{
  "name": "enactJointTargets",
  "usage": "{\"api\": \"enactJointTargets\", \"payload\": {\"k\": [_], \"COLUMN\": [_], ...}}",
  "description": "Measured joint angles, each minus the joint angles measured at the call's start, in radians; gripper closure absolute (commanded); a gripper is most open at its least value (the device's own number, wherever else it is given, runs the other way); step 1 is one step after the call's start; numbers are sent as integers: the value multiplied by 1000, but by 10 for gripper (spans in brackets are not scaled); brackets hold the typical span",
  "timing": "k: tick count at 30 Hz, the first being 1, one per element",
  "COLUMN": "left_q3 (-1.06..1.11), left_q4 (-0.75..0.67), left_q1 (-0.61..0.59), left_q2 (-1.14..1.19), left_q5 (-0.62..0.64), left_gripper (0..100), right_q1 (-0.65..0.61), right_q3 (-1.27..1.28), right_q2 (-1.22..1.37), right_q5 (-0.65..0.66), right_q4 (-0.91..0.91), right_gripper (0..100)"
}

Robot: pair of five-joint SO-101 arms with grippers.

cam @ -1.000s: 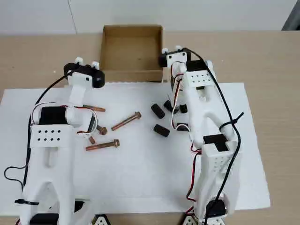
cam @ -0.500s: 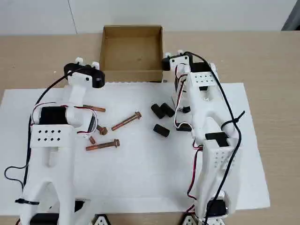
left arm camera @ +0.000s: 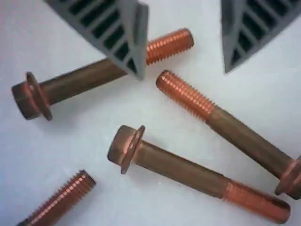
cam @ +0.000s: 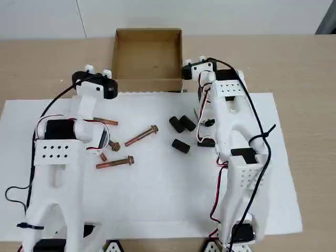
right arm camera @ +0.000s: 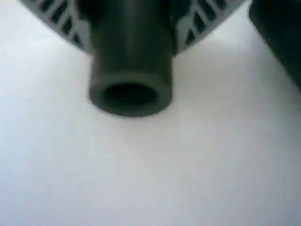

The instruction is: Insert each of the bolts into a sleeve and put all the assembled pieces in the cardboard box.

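Several copper bolts lie on the white mat; in the left wrist view one bolt (left arm camera: 174, 167) lies in the middle and another bolt (left arm camera: 99, 73) passes under one finger. My left gripper (left arm camera: 183, 73) hangs open just above them and holds nothing. From above, bolts (cam: 142, 135) lie spread beside the left arm. My right gripper (right arm camera: 130, 47) is shut on a black sleeve (right arm camera: 130, 80), whose open end faces the camera just above the mat. Loose black sleeves (cam: 177, 124) lie left of the right arm. The cardboard box (cam: 148, 83) stands at the back.
A white mat (cam: 157, 194) covers the table's middle, with bare wood around it. Another black sleeve (right arm camera: 282, 37) lies close beside the held one. A further sleeve (cam: 180, 146) rests nearer the front. Black cables hang along both arms.
The right arm has shifted slightly to the right, uncovering more of a second sleeve beside the first. The left arm and the bolts have not moved.
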Motion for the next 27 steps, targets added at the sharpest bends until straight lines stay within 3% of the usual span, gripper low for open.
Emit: {"api": "enactJointTargets", "payload": {"k": [5, 11, 18, 27], "left_q3": [-140, -466, -815, -921], "left_q4": [77, 224, 316, 322], "left_q1": [0, 0, 80, 222], "left_q2": [34, 292, 663, 898], "left_q5": [11, 2, -186, -316], "left_gripper": [965, 941, 930, 887], "right_q1": [2, 20, 64, 89], "right_q3": [0, 0, 0, 0], "right_q2": [-114, -186, -186, -186], "right_q5": [0, 0, 0, 0], "right_q4": [80, 167, 181, 184], "right_gripper": [995, 995, 995, 995]}}
